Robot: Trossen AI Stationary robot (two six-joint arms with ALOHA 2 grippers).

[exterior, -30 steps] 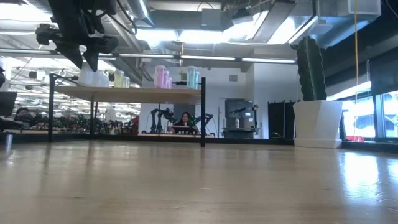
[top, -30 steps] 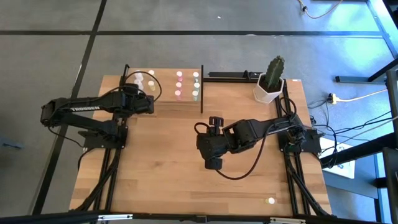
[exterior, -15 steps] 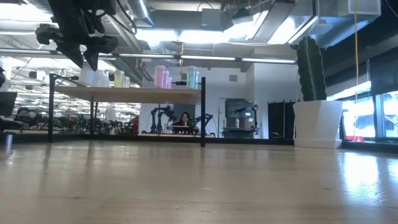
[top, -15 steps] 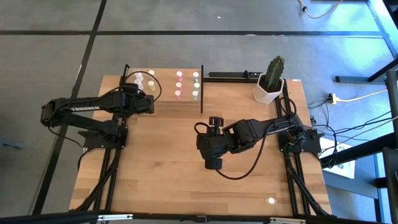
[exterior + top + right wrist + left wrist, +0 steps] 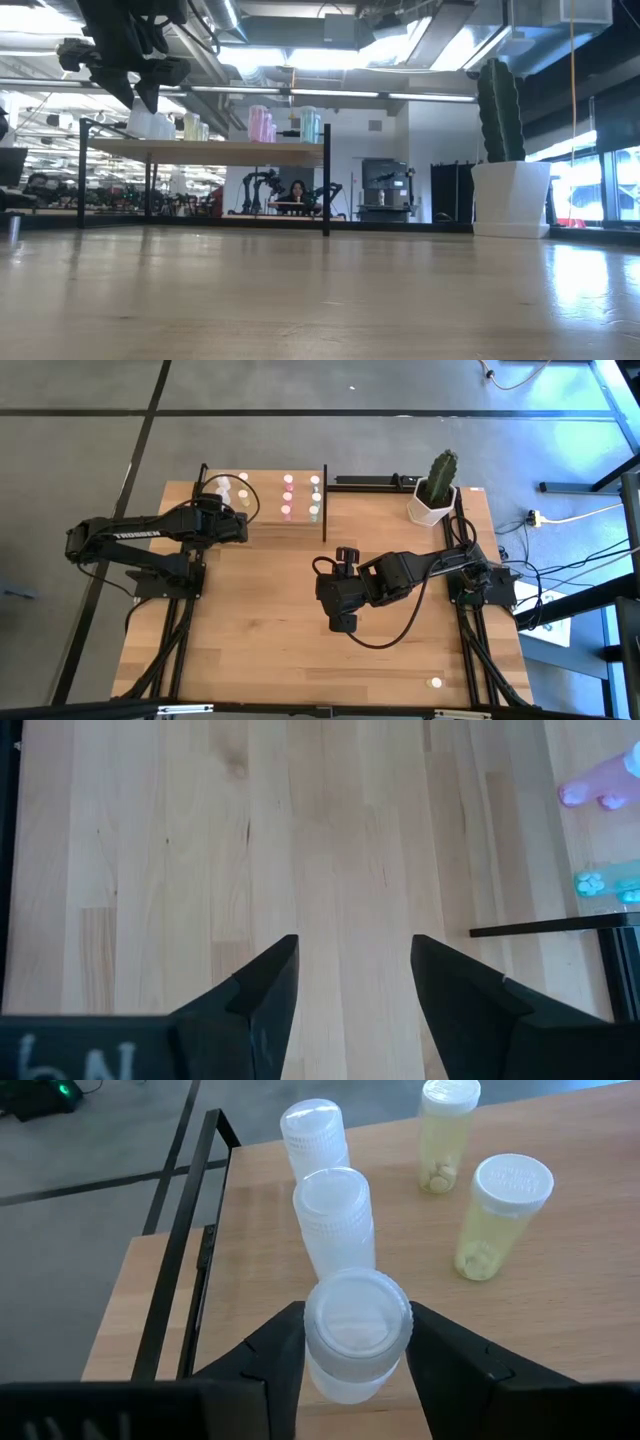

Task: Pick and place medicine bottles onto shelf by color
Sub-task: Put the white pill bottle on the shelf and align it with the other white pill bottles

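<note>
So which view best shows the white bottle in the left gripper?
Left wrist view: the white bottle sits between the left gripper fingers, over the shelf. The high view hides it behind the arm.

Vials [image 5: 357, 1335] upright on shelf [image 5: 270, 525] — colour-grouped

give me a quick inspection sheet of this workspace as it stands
surface: light-wood table, one small round white thing near its front right corner
job's things: shelf at the back left holds white bottles, yellow bottles, pink bottles and green bottles in groups by colour
clutter: white pot with cactus at the back right
grippers: left pincer over the shelf, fingers either side of a white bottle; right pincer open and empty above bare table
cables: black cable loops from the right arm; more wires on the floor to the right
surroundings: grey floor; a person seated far behind the shelf in the low view
</note>
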